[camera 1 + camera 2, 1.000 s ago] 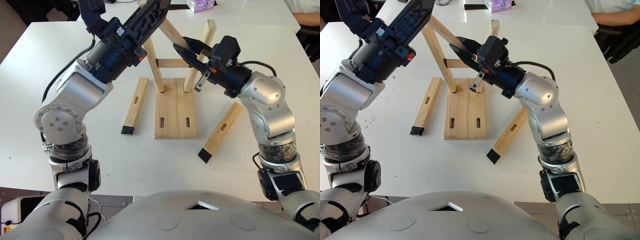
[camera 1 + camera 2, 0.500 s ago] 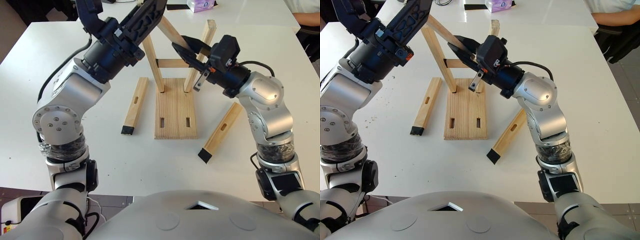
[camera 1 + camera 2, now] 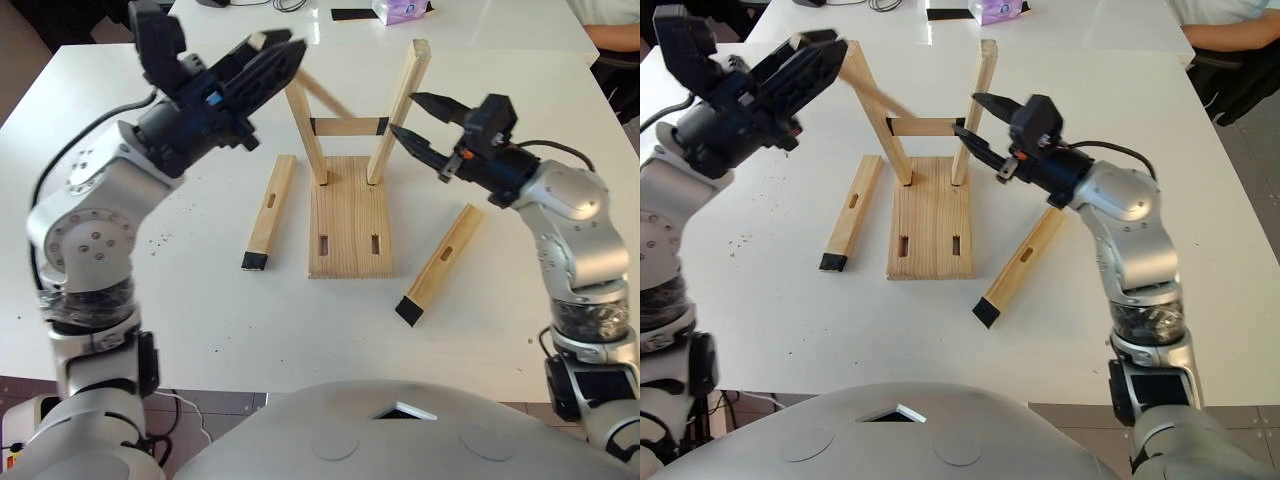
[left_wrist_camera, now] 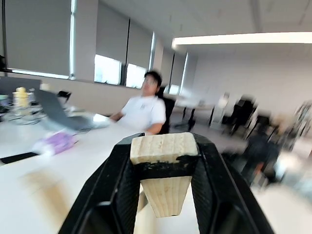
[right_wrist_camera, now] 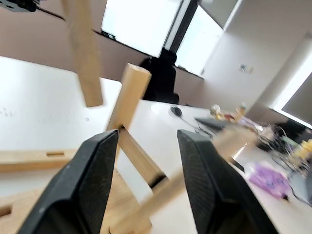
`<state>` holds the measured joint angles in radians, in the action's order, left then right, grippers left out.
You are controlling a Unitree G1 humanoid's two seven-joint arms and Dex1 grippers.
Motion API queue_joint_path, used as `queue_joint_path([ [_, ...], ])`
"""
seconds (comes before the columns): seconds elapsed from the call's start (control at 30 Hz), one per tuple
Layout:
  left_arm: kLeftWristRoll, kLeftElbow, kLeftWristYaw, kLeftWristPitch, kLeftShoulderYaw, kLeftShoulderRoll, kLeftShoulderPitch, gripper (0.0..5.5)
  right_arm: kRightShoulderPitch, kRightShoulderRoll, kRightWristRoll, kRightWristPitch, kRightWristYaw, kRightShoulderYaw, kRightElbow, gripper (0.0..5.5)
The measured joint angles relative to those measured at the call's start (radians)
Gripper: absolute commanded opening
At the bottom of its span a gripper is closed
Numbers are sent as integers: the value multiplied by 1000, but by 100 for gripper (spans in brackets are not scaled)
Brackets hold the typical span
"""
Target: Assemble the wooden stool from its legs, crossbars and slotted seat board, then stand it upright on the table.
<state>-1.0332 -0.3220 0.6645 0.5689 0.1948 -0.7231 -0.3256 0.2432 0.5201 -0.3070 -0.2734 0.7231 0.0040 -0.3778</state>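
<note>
The slotted seat board (image 3: 350,225) lies flat on the white table (image 3: 540,150). Two legs (image 3: 305,130) (image 3: 400,105) stand in its far slots, joined by a crossbar (image 3: 348,127). Two more legs lie flat, one left of the board (image 3: 271,210) and one right of it (image 3: 442,262). My left gripper (image 3: 275,62) is raised left of the standing legs, shut on a wooden bar (image 3: 318,92) that slants down toward them; its clamped end (image 4: 165,195) faces the left wrist camera. My right gripper (image 3: 406,114) is open just right of the right standing leg (image 5: 127,92).
A purple tissue box (image 3: 400,10) and a black item (image 3: 350,14) sit on the far table. A person's arm (image 3: 612,36) rests at the far right corner. Bare table surface lies in front of the board and at both sides.
My right gripper has drawn back to the right, off the slanted bar and away from between the legs. My left arm has swung left with the bar.
</note>
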Motion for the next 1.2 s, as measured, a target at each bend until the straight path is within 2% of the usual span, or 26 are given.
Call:
queue_joint_path([
  [0.07, 108, 115, 186, -59, 5, -100, 29, 132, 1, 16, -2, 5, 10, -13, 21, 221],
  [0.13, 171, 183, 285, -100, 4, -153, 36, 132, 4, 22, 3, 13, 11, -14, 47, 221],
  [0.2, 317, 292, 446, -228, -40, -216, 25, 132, 12, 22, 14, 29, 10, -10, 77, 221],
  [0.37, 501, 468, 625, -417, -164, -172, -55, 132, 48, 4, 40, 69, 9, 12, 135, 221],
  [0.6, 610, 598, 697, -546, -248, -55, -128, 132, 111, -9, 74, 118, 17, 42, 235, 221],
  [0.8, 670, 698, 738, -631, -253, -49, -143, 132, 128, -9, 80, 146, 37, 54, 283, 221],
  [1.2, 713, 880, 841, -727, -257, -14, -296, 132, 122, -43, 90, 158, 20, 70, 292, 221],
])
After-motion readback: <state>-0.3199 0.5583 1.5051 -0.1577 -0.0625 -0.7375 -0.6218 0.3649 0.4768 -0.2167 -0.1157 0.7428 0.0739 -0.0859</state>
